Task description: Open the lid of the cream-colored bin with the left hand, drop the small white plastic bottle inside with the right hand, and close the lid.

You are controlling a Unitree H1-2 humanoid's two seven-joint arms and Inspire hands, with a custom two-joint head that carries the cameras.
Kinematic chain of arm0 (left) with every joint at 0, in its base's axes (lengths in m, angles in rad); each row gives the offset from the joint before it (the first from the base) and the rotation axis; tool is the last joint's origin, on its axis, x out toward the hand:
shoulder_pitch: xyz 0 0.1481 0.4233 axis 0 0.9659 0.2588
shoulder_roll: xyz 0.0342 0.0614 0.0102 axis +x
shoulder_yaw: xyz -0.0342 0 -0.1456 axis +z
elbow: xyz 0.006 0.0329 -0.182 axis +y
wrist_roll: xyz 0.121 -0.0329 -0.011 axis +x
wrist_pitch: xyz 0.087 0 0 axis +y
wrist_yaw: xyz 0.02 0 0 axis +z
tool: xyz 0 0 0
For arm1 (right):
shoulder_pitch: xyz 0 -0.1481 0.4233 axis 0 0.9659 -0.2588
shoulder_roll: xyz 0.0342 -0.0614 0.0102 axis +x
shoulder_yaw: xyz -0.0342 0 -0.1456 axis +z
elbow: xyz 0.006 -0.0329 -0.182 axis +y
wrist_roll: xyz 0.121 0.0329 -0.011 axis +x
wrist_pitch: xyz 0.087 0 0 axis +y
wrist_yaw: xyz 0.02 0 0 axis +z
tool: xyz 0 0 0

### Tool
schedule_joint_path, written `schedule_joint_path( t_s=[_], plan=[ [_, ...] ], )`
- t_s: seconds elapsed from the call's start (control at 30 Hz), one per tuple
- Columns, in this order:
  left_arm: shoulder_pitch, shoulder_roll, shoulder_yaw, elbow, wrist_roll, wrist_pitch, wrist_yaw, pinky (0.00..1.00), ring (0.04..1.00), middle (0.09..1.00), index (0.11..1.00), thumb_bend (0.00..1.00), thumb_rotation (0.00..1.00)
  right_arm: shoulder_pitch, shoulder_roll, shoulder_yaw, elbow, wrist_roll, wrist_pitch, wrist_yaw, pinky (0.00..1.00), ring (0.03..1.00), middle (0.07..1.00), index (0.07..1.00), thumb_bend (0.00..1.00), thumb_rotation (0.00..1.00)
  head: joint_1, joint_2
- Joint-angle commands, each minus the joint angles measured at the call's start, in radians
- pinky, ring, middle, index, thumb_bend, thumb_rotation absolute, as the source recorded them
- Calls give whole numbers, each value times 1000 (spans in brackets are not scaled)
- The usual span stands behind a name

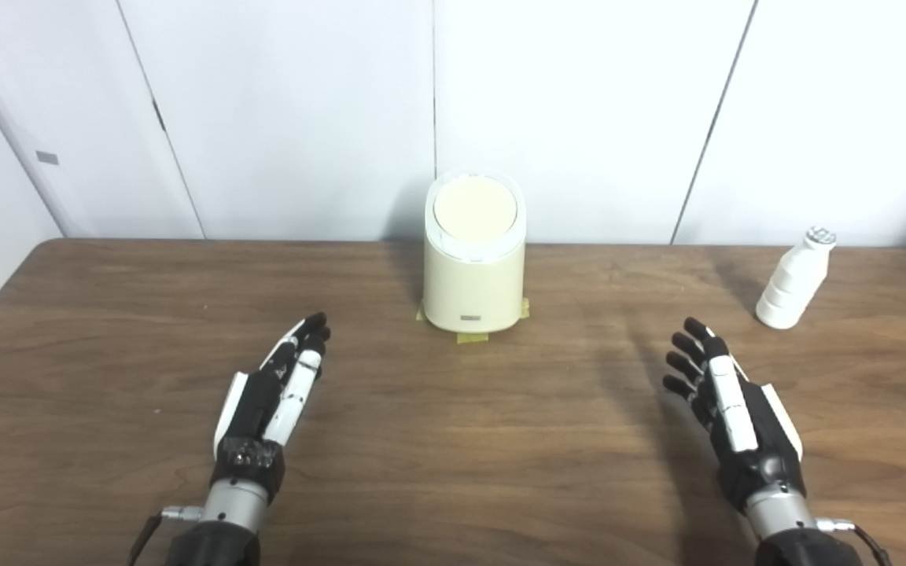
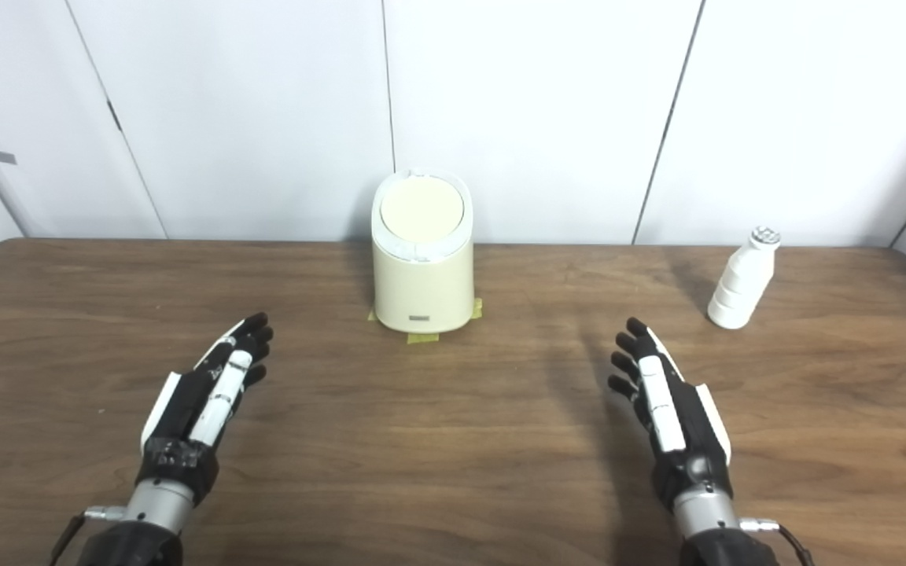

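Note:
The cream-colored bin [image 1: 474, 275] stands at the back middle of the wooden table [image 1: 453, 440], close to the wall, with its round lid [image 1: 475, 207] down. A small white plastic bottle [image 1: 795, 278] stands upright at the back right. My left hand [image 1: 276, 389] lies low over the table, front left of the bin, fingers stretched out and holding nothing. My right hand [image 1: 724, 401] hovers front right, also open, its fingers pointing forward and to the left, away from the bottle.
Strips of yellow tape [image 1: 472, 338] mark the bin's foot. White wall panels [image 1: 579, 110] rise right behind the table's far edge. Bare wood lies between the two hands and in front of the bin.

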Motion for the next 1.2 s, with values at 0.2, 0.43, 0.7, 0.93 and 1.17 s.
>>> schedule_joint_path(
  t_s=[0.2, 0.43, 0.7, 0.93, 1.17],
  plan=[
    [-63, 19, -17, -20, 74, -30, 27, 864, 894, 895, 933, 533, 568, -14, 2, 15, -18, -3, -42, 7, 855, 897, 923, 932, 530, 937, 0, -33],
    [-172, 21, -26, -23, 136, 20, 35, 886, 886, 883, 914, 641, 399, -11, 12, 15, 6, 5, -70, 4, 867, 897, 922, 929, 546, 928, -11, -57],
    [-329, 50, -72, 8, 247, 62, 20, 835, 849, 871, 899, 710, 375, -7, 16, 11, 21, 4, -86, 3, 861, 897, 918, 925, 552, 930, -16, -71],
    [-471, 7, -46, 76, 367, 65, -57, 814, 864, 878, 907, 725, 304, -7, 12, 9, 40, 8, -108, 8, 861, 896, 919, 928, 550, 944, -13, -74],
    [-611, 19, -90, 237, 444, 58, -74, 738, 837, 873, 908, 765, 285, -8, 15, 13, 40, 0, -108, 4, 869, 898, 919, 928, 539, 945, -18, -77]
  ],
)
